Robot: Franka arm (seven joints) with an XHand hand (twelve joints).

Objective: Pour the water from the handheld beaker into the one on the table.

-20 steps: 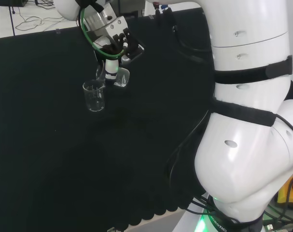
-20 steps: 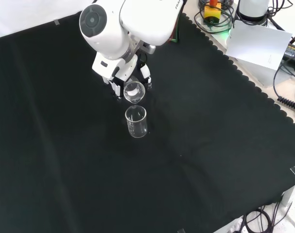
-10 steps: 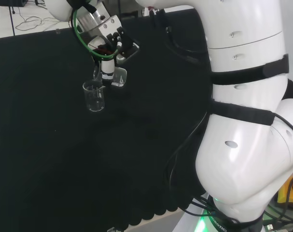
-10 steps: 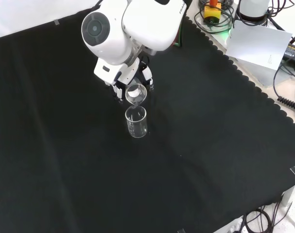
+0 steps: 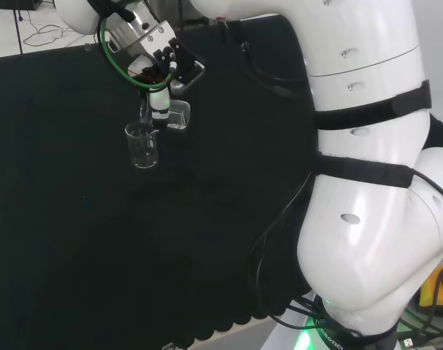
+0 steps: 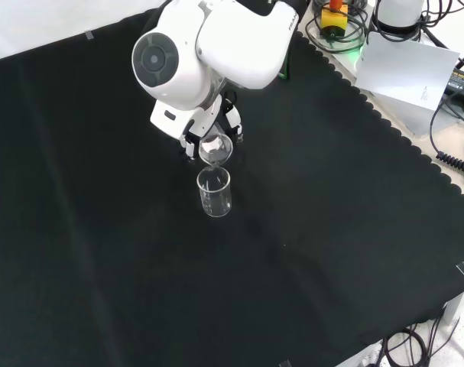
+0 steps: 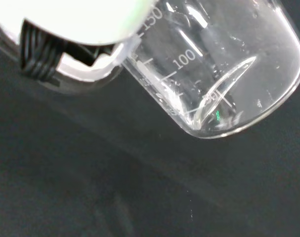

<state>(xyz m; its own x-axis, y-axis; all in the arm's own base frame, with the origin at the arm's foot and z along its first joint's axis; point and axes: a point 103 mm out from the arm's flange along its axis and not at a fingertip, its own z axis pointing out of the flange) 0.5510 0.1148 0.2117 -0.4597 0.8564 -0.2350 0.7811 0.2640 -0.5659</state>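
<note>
Head view, upper left of frame: the hand [image 5: 161,67] hangs over the black cloth [image 5: 97,240] with its fingers curled round a clear held beaker [image 5: 176,117]. That beaker is tipped well over, its mouth turned toward the left of the frame and lying just above the rim of the second beaker [image 5: 142,144], which stands upright on the cloth. The two rims are very close; whether they touch cannot be told from this angle. The arm's big white links [image 5: 367,182] take up the right side of the frame.

Front view, upper centre: the hand [image 6: 210,121] comes in from under the round white link with the grey cap [image 6: 157,56]. The held beaker [image 6: 215,148] shows its open mouth tilted down the frame, directly above the standing beaker [image 6: 215,191]. The standing beaker sits on bare cloth [image 6: 102,267] near the middle of the upper half, upright, with nothing else beside it. No stream between the two vessels can be made out.

Wrist view: the held beaker [image 7: 214,74] lies steeply tilted, graduation marks visible on its wall. A small amount of clear water [image 7: 216,106] is pooled along the low side near the base. A blurred white part of the hand [image 7: 75,19] overlaps the beaker's upper wall.
</note>
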